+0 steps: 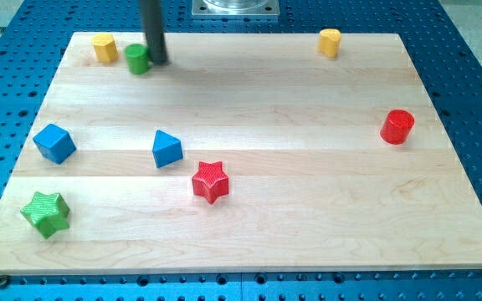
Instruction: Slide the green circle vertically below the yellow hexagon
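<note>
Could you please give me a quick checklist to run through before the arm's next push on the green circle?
1. My tip against the green circle's right side: ok.
2. Green circle below the yellow hexagon: not ok, it sits to its right.
3. Push direction suits: not ok, tip is not above the circle.
4. Board below the hexagon free; blue cube lies far lower: ok.
5. Circle touching hexagon: no.

A robotics lab bench is shown. A pale wooden surface (pixel 249 226) is laid on a blue perforated metal breadboard (pixel 467 92), and a grey metal mount (pixel 235 7) is seen at the view's top.
</note>
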Robot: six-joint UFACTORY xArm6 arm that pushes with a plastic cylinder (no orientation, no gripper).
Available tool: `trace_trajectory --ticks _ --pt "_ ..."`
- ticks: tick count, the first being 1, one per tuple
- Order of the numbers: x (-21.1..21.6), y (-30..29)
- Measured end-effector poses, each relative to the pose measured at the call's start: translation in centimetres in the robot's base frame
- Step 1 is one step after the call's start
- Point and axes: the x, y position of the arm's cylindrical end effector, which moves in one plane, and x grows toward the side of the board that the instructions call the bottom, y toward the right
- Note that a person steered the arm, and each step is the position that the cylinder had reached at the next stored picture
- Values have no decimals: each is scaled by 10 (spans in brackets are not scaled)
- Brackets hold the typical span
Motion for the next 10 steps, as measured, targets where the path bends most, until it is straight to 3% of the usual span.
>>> trace_trajectory --ticks 2,4,5,6,9,10 --pt "1 -31" --pt "80 -73" --pt "37 -71" --pt "32 -117" --pt "129 -125" --pt "187 -132"
